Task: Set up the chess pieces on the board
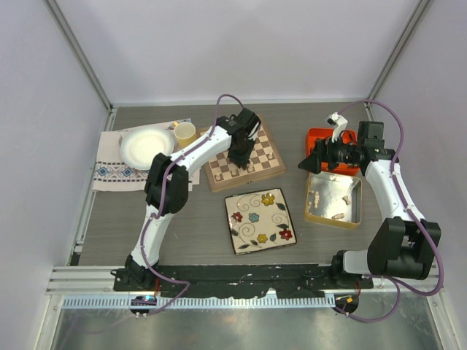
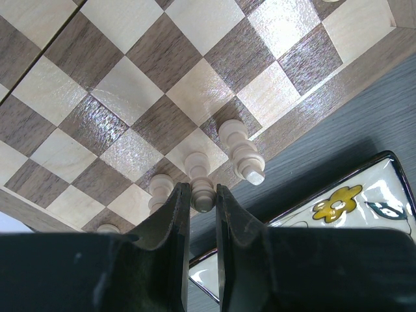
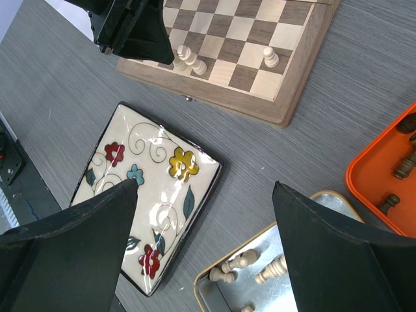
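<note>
Pale wood is all that stands on the board (image 1: 271, 166): a short cluster of cream chess pieces (image 3: 185, 60) on its near edge row, and a lone piece (image 3: 270, 57) further along the same side. No dark piece shows on any square, so I judge the job to be in its early part. Cream pieces are yet to be moved from the metal tin (image 1: 354, 219), and dark ones from the orange tray (image 1: 315, 138). Both sit on the table (image 1: 109, 219) to the right of the board.

The left fingers (image 2: 175, 221) are nearly shut and pinch a pale piece (image 2: 203, 194) over the board's edge row. Whether its base touches the square is hidden. The right fingers (image 3: 84, 240) stand wide apart with nothing between them, above the table between the floral plate (image 1: 244, 233) and the tin.

Only the left wrist view shows the pinch, since from overhead the arm covers it. The right wrist view shows the tray's dark pieces (image 3: 406, 162) and the tin's cream ones (image 3: 270, 268) clearly. Only the overhead view takes in the white plate (image 1: 146, 148) and yellow cup (image 1: 185, 133) to the left of the board
</note>
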You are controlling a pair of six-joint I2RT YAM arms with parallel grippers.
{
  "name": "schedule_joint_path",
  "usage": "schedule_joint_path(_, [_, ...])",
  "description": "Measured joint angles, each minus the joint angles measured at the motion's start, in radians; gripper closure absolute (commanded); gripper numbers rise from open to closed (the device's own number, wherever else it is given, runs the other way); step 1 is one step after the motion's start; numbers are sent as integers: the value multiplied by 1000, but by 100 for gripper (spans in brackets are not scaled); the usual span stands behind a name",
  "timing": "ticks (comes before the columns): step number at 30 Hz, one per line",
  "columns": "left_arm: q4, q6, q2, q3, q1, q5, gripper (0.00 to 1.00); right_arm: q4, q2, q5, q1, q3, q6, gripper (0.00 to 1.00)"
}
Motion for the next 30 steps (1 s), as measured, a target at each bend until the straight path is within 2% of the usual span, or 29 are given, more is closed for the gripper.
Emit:
schedule_joint_path(25, [1,-2,-2,-6,0,0,67,-2,4,0,0,0,-6,10])
schedule_joint_path(30, [0,-4,-2,-8,0,-1,65,-2,4,0,0,0,-6,10])
